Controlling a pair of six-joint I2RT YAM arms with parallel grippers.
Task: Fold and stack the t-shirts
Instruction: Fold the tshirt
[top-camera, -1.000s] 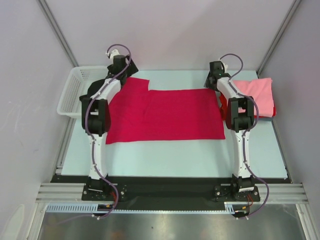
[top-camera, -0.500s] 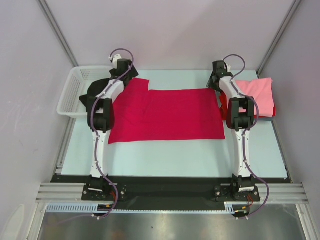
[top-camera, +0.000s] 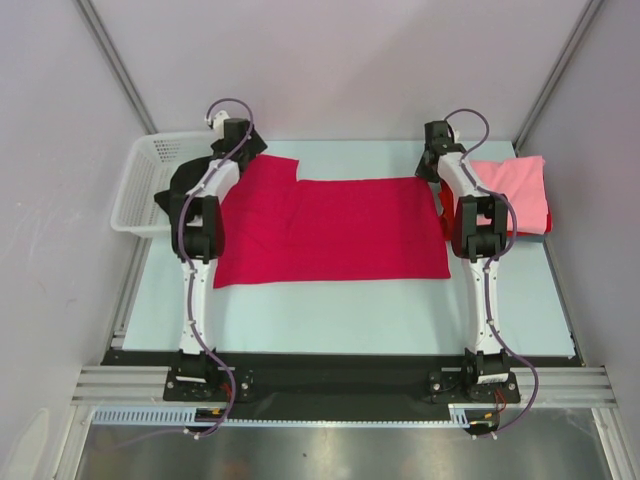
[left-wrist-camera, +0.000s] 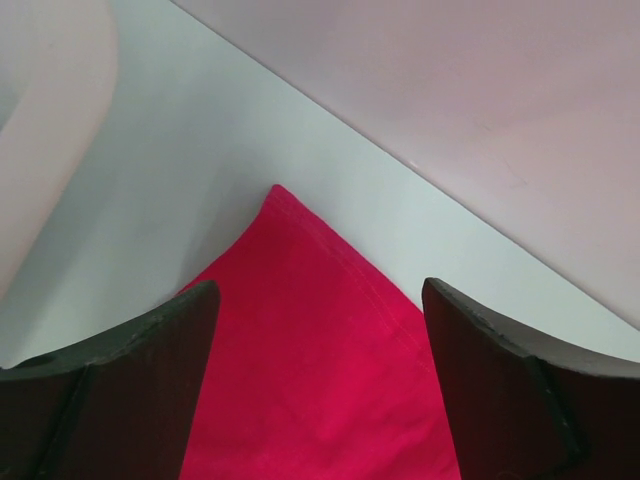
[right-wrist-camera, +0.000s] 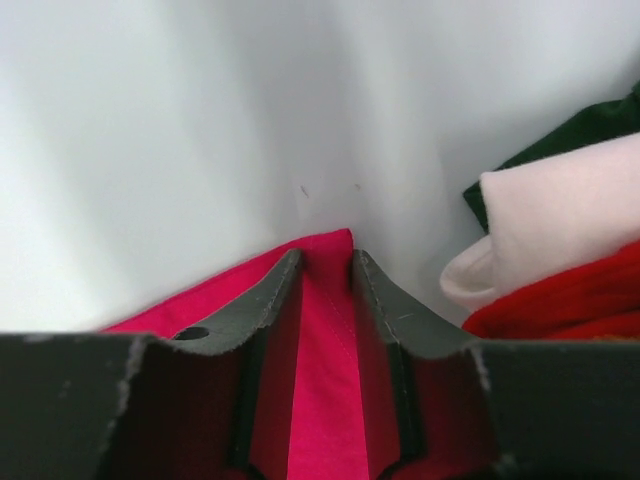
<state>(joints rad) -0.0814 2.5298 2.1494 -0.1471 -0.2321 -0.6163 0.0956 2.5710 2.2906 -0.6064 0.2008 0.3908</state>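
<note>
A crimson t-shirt (top-camera: 330, 225) lies spread flat in the middle of the table. My left gripper (top-camera: 238, 148) hovers over its far left corner (left-wrist-camera: 310, 350). In the left wrist view this gripper (left-wrist-camera: 320, 290) is open, its fingers (left-wrist-camera: 150, 380) wide apart on either side of the cloth. My right gripper (top-camera: 432, 165) is at the far right corner. There its fingers (right-wrist-camera: 275, 295) stand a narrow gap apart with the crimson corner (right-wrist-camera: 328, 340) between them. To the right sits a stack of folded t-shirts: light pink (top-camera: 515, 185) on red (right-wrist-camera: 570, 295), with a dark one (right-wrist-camera: 590, 130) underneath.
A white basket (top-camera: 145, 185) stands at the table's far left edge, beside the left arm. The enclosure's back wall (left-wrist-camera: 480, 100) rises just past both grippers. Pale table surface (top-camera: 340, 310) shows between the crimson shirt and the arm bases.
The left gripper has come down lower over the shirt's far left corner. The right gripper's jaws have narrowed round the far right corner.
</note>
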